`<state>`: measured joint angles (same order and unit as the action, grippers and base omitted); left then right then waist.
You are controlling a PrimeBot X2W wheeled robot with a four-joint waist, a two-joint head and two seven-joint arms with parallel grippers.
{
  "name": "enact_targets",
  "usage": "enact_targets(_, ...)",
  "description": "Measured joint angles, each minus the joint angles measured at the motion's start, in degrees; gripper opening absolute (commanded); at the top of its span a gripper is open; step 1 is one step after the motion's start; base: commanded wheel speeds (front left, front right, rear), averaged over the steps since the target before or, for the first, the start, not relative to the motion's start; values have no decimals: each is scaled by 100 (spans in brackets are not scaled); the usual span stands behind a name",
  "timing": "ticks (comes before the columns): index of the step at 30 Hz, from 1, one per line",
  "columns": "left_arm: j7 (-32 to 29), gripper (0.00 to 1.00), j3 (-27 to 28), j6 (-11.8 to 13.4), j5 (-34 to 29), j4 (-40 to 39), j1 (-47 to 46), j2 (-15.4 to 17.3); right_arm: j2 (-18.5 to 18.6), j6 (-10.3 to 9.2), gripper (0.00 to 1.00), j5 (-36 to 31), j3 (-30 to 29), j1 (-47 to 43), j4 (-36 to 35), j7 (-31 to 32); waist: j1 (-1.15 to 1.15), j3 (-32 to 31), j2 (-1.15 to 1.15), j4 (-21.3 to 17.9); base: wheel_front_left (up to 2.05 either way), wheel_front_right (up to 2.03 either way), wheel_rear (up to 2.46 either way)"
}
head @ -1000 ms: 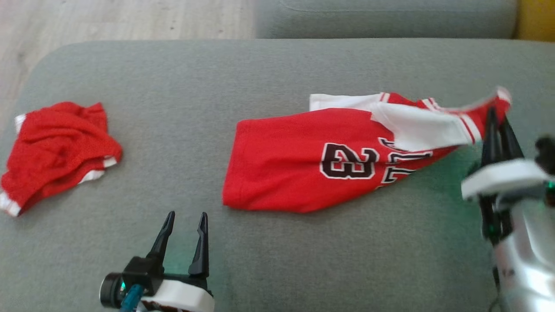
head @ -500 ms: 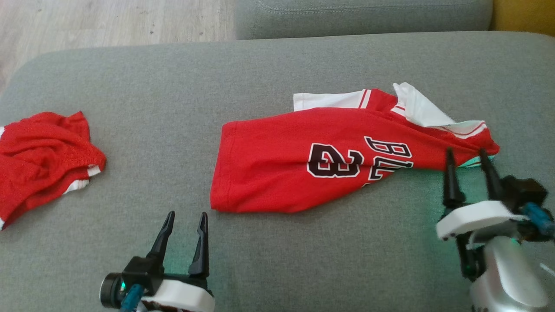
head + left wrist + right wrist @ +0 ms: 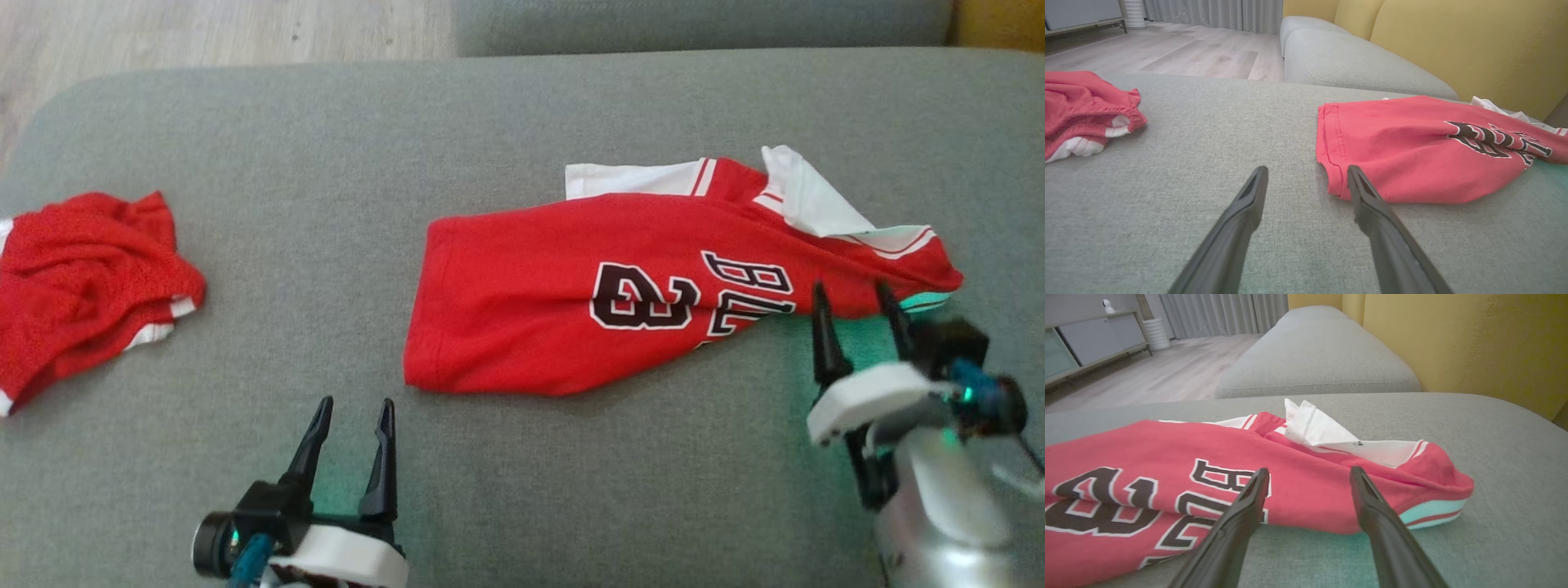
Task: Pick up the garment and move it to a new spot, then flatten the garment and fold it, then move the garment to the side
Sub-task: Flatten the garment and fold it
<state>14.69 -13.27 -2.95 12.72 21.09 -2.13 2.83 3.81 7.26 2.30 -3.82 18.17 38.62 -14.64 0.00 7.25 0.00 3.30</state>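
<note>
- Right gripper, head view: fingers spread, pinching nothing, tips right at the collar end of the jersey. The left gripper is spread and empty too, just off the jersey's hem corner. The jersey lies half-folded on the cushion, with the red shorts well off beyond its hem.
- Left wrist view: that hem corner looks doubled, so a pinch could catch one layer and drag the jersey skewed.
- Right wrist view: the collar flap sticks up on the jersey, and folding over it probably traps a lump.
- Containers: nothing's binned, both garments lie loose on the cushion.

A crumpled red cloth with white trim lies at the left of the grey sofa seat; wooden floor lies beyond.
</note>
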Motion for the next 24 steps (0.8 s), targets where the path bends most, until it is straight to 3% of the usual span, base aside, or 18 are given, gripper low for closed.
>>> enact_targets(7,0,100,-177,-9,0,-3,-231,-4,160,0,100,-778,-320,1208,983,1,1,231,0,178,0,0,0)
enact_targets(14,0,100,-190,-9,2,-13,-274,-3,216,0,100,-1395,-753,1451,1515,1,1,433,0,351,0,0,0)
enact_targets(24,0,100,-191,-8,52,-60,-381,-3,189,0,100,-2054,-1281,1708,1580,1,1,588,0,401,0,0,0)
